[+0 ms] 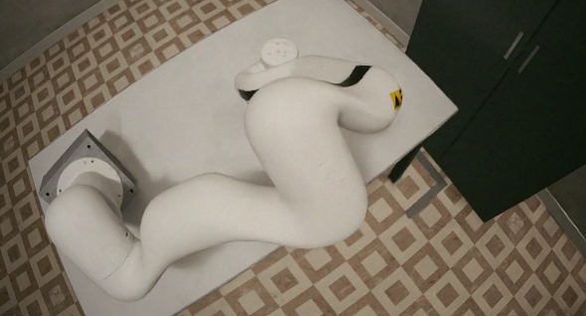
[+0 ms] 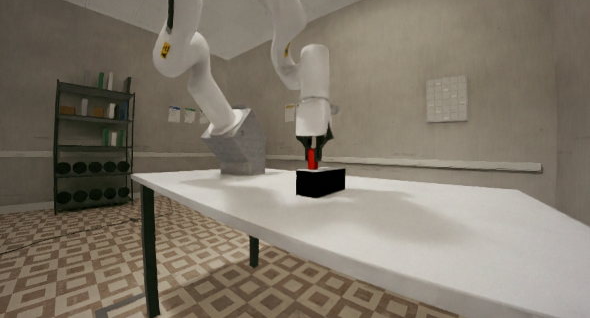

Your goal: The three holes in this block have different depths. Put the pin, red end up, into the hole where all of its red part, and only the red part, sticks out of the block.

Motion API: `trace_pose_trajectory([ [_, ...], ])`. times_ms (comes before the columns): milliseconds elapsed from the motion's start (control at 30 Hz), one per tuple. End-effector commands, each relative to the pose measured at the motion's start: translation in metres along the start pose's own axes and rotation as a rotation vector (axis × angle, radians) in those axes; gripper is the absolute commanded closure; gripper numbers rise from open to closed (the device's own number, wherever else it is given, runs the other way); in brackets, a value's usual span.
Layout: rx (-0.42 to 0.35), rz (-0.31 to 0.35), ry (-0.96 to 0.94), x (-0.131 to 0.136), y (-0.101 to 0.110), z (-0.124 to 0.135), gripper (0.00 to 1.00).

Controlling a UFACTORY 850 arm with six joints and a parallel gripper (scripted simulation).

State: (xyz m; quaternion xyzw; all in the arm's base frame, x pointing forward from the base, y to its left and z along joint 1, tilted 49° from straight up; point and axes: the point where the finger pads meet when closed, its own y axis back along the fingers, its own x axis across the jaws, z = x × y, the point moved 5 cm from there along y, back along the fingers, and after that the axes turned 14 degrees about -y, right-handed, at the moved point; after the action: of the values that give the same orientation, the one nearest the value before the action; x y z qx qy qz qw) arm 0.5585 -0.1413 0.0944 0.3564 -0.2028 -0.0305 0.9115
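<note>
In the side view a black block stands on the white table. The pin stands upright over the block's left part, red end up; only its red part shows above the block's top. My gripper points straight down and is shut on the pin's red top. I cannot tell which hole the pin is in. In the overhead view my arm hides the block, the pin and the fingers; only the wrist's round end shows.
The arm's grey base stands at the table's far end, at the left in the overhead view. A dark cabinet stands beside the table's edge. A shelf rack stands by the far wall.
</note>
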Motion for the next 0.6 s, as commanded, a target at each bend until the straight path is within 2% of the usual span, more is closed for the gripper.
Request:
trace_pose_trajectory([
  [0, 0.001, 0.001, 0.0, 0.0005, 0.0006, -0.0002, 1.0],
  [567, 0.001, 0.001, 0.0, 0.002, 0.0006, 0.0002, 1.0],
])
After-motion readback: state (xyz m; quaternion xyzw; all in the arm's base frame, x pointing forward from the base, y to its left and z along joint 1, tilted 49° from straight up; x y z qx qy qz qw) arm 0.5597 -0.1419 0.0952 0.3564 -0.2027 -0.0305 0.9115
